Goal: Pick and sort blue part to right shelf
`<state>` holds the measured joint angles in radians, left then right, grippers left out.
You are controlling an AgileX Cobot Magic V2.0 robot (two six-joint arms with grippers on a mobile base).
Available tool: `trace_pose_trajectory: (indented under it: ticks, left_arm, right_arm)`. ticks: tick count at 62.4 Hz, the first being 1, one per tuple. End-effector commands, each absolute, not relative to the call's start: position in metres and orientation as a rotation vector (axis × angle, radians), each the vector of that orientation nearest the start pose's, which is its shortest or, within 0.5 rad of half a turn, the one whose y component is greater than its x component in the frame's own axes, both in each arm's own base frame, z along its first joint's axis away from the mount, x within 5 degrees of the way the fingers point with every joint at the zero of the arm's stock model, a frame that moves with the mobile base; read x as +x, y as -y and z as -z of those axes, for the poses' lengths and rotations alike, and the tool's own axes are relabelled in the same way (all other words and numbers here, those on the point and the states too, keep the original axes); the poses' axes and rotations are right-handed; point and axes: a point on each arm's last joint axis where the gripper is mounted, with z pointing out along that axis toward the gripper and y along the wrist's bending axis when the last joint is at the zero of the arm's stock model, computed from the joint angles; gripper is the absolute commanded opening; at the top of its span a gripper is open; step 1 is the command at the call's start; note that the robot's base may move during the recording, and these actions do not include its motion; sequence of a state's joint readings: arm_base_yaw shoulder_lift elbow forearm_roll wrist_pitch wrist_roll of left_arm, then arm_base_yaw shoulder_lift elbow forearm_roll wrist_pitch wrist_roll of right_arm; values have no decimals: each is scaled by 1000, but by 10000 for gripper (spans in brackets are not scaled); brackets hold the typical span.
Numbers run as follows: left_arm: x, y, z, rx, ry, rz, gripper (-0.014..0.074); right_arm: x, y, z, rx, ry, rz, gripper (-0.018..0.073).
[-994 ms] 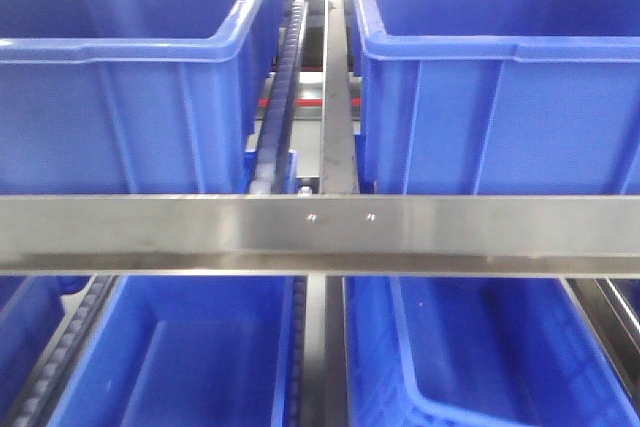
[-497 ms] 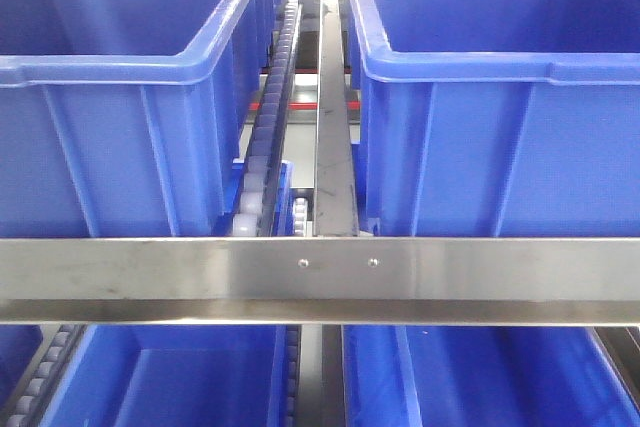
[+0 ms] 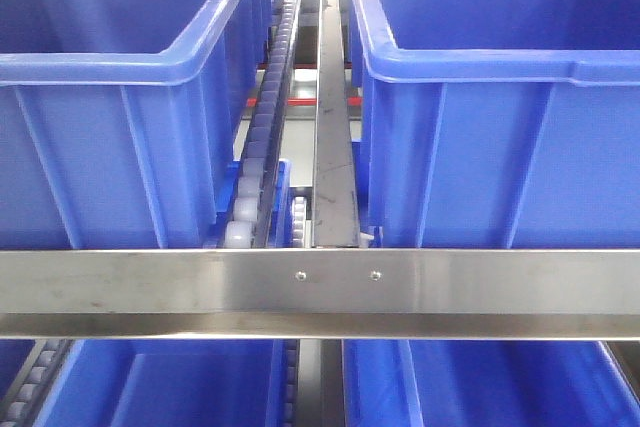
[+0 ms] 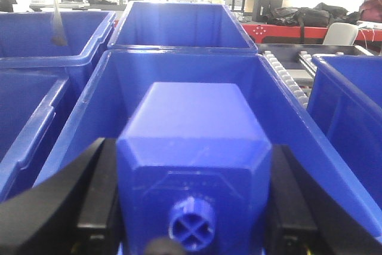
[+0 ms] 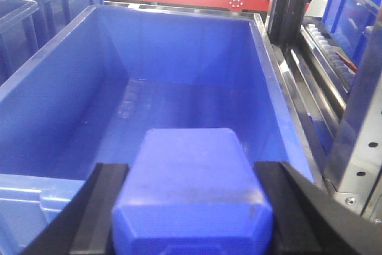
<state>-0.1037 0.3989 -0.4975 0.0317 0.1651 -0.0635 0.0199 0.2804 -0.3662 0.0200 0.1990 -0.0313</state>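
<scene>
Steel front rail [image 3: 320,282] of the right shelf is sitting lower in the front view than half a second ago, and the two upper blue bins are looming larger, their rims now cut off at the top; the whole rack is appearing closer than it was a second ago.

Between the upper left bin [image 3: 110,137] and the upper right bin [image 3: 500,137] a white roller track [image 3: 262,137] and a flat steel divider [image 3: 332,137] are running back from the rail. Below the rail two more bin openings are showing, so four bins are counted in that view, with one rail and two small screws at its middle.

At the left wrist, the left claw [image 4: 191,207] is clamped on the blue part [image 4: 194,159], black fingers [image 4: 104,198] pressing both its sides, its round cap [image 4: 191,225] facing the camera. It is hanging over an open blue bin [image 4: 280,106], with further bins around it and a roller track [image 4: 286,76] to the right.

At the right wrist, the right claw [image 5: 191,207] is gripping a second blue block [image 5: 194,189] between black fingers [image 5: 98,207], above a deep blue bin [image 5: 59,100] beside a steel rack post [image 5: 358,123]
</scene>
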Motion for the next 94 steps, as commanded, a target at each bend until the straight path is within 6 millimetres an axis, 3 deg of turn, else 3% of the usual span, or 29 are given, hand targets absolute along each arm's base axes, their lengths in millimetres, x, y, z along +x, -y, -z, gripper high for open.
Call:
trace_pose_trajectory:
  ticks: [1, 58, 69, 80, 94]
  left_arm:
    - [86, 9, -356, 52, -1428, 108, 331]
    - [86, 9, -356, 31, -1430, 136, 331]
    - [87, 9, -359, 40, -1426, 126, 332]
    - [102, 11, -364, 53, -1465, 110, 332]
    - [144, 15, -367, 57, -1575, 106, 332]
  right_arm:
    - [72, -1, -319, -27, -1479, -1, 445]
    - [73, -1, -319, -22, -1474, -7, 445]
    - [76, -2, -337, -21, -1475, -10, 445]
    - [103, -2, -363, -22, -1526, -10, 445]
    - [158, -5, -377, -32, -1600, -18, 445]
